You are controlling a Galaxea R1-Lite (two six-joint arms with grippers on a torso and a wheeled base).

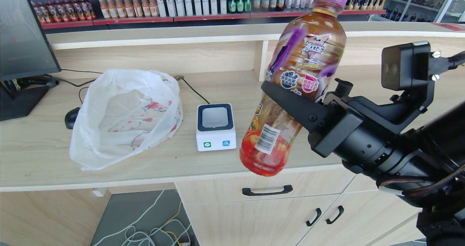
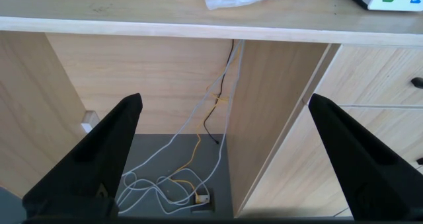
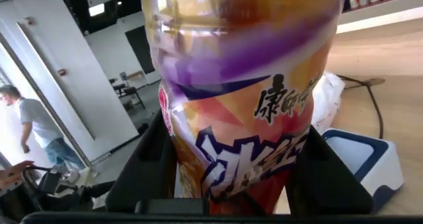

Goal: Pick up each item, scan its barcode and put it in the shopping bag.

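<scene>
My right hand (image 1: pixel 287 99) is clenched around the middle of a clear plastic bottle (image 1: pixel 308 53) of amber drink with a purple cap and a purple-and-orange label. One black finger crosses the front of the bottle; in the right wrist view both fingers (image 3: pixel 149 168) press against its sides. The bottle is held up off the desk, tilted, with the cap high and the reddish base low. A white barcode patch (image 1: pixel 267 138) near the base faces my head camera.

On the pale wooden desk (image 1: pixel 36 144), left of the bottle in the head view, stands a small white box scanner (image 1: pixel 215 126) with a dark-framed grey window on top. Further left lies a white, thin plastic shopping bag (image 1: pixel 123 111), its mouth open. The bag and scanner sit near each other but apart. A black mouse (image 1: pixel 72 118) lies just beside the bag, and a dark monitor (image 1: pixel 25 31) stands at the desk's far left.

My left hand (image 2: pixel 225 164) is released, fingers spread wide, down below the desk's front edge, with loose cables (image 2: pixel 178 184) on the floor beneath it.
</scene>
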